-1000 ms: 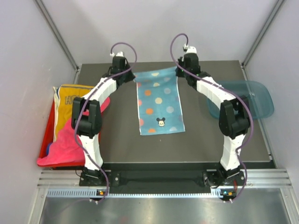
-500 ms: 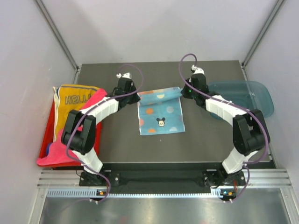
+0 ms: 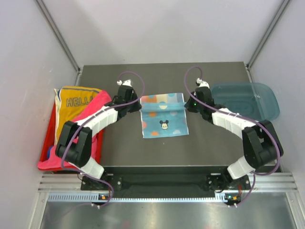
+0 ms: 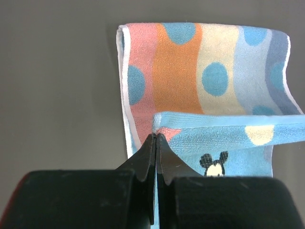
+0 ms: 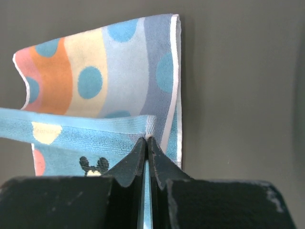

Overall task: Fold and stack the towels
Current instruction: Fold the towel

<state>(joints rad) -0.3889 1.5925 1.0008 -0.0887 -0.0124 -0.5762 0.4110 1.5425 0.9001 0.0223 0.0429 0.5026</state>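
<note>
The light blue dotted towel [image 3: 163, 119] lies mid-table with its far edge lifted and folded toward me, showing its striped underside [image 4: 200, 71]. My left gripper [image 3: 138, 103] is shut on the towel's left corner [image 4: 157, 129]. My right gripper [image 3: 186, 104] is shut on the right corner [image 5: 149, 131]. Both hold the edge just above the cloth. The yellow "HELLO" towel [image 3: 76, 102] and the hot pink towel [image 3: 64, 152] lie piled at the left. The royal blue and cream towels are hidden.
A red tray [image 3: 47, 148] sits under the pile at the table's left edge. A translucent teal bin [image 3: 250, 98] stands at the right, beside my right arm. Grey walls close in the back and sides.
Both grippers have carried the towel's far edge toward me, from the back of the table to over the towel's middle. The flat part showing has become shorter.
</note>
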